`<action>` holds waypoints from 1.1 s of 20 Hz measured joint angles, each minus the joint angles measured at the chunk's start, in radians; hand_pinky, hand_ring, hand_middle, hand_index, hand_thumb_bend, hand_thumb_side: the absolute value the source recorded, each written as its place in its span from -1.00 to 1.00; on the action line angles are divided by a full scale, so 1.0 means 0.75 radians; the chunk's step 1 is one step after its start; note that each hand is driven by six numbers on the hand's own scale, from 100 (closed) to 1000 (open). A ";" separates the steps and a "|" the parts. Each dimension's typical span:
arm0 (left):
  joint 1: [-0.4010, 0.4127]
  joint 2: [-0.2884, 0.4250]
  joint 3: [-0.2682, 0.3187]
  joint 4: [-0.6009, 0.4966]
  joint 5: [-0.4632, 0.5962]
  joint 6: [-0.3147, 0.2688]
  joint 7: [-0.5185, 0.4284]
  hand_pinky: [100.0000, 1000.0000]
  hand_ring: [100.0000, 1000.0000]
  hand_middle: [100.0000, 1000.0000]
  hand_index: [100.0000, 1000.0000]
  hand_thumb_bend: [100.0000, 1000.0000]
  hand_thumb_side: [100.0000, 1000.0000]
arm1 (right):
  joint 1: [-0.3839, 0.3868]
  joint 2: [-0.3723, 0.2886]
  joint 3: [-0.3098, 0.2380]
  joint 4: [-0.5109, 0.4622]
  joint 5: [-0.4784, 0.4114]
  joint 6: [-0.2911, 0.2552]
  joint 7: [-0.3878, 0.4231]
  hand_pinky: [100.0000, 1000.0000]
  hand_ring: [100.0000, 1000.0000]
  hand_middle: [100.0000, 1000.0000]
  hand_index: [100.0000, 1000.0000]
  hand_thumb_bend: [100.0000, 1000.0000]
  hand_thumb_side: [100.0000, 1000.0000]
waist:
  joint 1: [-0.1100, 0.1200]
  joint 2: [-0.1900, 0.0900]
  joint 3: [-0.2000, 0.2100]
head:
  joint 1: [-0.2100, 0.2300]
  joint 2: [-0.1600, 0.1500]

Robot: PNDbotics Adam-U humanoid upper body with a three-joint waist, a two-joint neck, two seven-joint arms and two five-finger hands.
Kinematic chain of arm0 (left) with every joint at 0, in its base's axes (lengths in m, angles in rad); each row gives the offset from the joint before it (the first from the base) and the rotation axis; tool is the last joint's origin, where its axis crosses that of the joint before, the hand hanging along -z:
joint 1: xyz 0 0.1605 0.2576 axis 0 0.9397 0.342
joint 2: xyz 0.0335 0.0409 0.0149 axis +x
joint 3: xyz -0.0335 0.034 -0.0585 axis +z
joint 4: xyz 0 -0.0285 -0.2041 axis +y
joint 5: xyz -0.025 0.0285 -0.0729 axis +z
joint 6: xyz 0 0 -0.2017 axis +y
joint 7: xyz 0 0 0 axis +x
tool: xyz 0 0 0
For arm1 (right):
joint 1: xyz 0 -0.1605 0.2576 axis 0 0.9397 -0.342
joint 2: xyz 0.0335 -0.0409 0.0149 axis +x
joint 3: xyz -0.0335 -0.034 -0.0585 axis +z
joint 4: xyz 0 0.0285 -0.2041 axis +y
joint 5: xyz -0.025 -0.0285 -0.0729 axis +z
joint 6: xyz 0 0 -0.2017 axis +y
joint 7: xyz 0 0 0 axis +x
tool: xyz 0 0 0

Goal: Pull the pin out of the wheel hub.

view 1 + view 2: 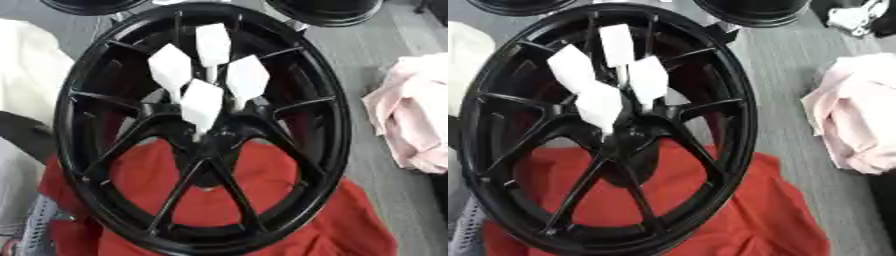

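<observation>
- Black wheel [87, 165] fills the frame centre, lying flat on red cloth [289, 180], probably padding under the rim.
- Pink cloth [411, 125] bunched at right edge, off the work.
- Four white pins [202, 104] stand upright in hub centre, clustered just above mid-frame, tops exposed for pulling.
- Only the right hand in view, at the right eye view's top right corner; how open either hand is can't be told. No pin pulled yet.

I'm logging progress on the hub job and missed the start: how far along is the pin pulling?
Nothing looks done yet: four white pins stand clustered at the centre of the black wheel hub, which lies on a red cloth. Nothing is in hand either, and only the right robot hand shows, at the right eye view's top right corner. All of the work is left: reaching in, taking hold of a pin and drawing it out of the hub.
</observation>
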 measured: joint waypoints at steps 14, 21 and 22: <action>-0.007 0.007 -0.015 0.001 0.002 0.002 -0.013 0.53 0.38 0.32 0.74 -0.98 0.70 | -0.378 0.148 0.311 -0.001 0.009 -0.007 0.156 0.70 0.60 0.42 0.57 -1.00 -0.13 | -0.017 -0.009 0.020 | -0.030 0.001; -0.007 0.007 -0.016 0.001 0.004 0.003 -0.016 0.53 0.38 0.32 0.74 -0.98 0.70 | -0.493 0.243 0.447 0.000 -0.065 0.061 0.146 0.68 0.59 0.41 0.56 -1.00 -0.12 | -0.020 -0.016 0.025 | -0.044 0.003; -0.007 0.007 -0.016 0.001 0.004 0.003 -0.017 0.53 0.38 0.32 0.74 -0.98 0.70 | -0.509 0.256 0.462 0.005 -0.070 0.070 0.144 0.68 0.59 0.41 0.56 -1.00 -0.14 | -0.020 -0.016 0.025 | -0.045 0.003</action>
